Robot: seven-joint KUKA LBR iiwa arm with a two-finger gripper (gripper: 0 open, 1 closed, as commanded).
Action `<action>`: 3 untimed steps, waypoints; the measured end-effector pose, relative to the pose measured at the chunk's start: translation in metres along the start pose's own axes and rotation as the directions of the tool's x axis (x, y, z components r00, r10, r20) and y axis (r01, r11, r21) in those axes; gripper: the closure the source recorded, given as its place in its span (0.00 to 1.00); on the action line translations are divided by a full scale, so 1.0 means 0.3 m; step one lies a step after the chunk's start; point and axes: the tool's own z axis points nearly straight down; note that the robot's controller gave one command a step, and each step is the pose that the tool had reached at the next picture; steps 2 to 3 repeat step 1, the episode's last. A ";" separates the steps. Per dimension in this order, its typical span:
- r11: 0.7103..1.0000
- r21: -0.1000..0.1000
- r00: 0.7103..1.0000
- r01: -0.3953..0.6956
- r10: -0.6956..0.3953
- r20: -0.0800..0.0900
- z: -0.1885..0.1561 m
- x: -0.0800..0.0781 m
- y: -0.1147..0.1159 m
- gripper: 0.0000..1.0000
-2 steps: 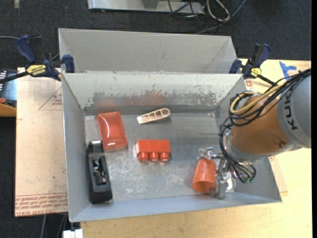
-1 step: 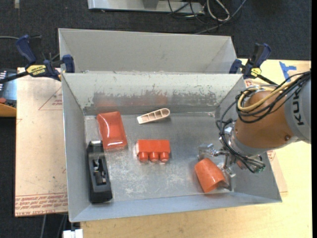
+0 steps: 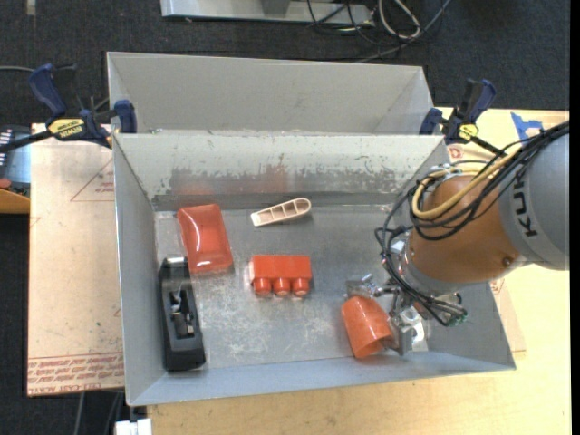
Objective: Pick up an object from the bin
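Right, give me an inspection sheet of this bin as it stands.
Surface: grey bin, floor scuffed; things lie apart, no heap.
Job's things: orange cup on its side, lower right of the view.
Clutter: red block upper left; cream piece at the back; red brick in the middle; black dispenser lower left.
Gripper: gripper low at the cup's right side; contact cannot be told.
Cables: wrist cables looped on the arm; floor cables behind the bin.
Surroundings: dark floor.

- Bin [image 3: 272, 338]: grey metal, matt, scuffed and scratched.
- Orange cup [image 3: 365, 326]: smooth plastic with a slight sheen.
- Red three-knob block [image 3: 281, 275]: matt plastic.
- Black dispenser [image 3: 179, 320]: glossy plastic.
- Wrist cover [image 3: 453, 234]: smooth, shiny orange.
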 end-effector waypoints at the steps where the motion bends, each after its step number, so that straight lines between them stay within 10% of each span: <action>1: 1.000 0.000 1.000 0.000 0.000 0.000 -0.001 0.000 0.000 1.00; 3: 1.000 0.000 1.000 0.000 0.000 0.000 -0.001 0.000 0.000 1.00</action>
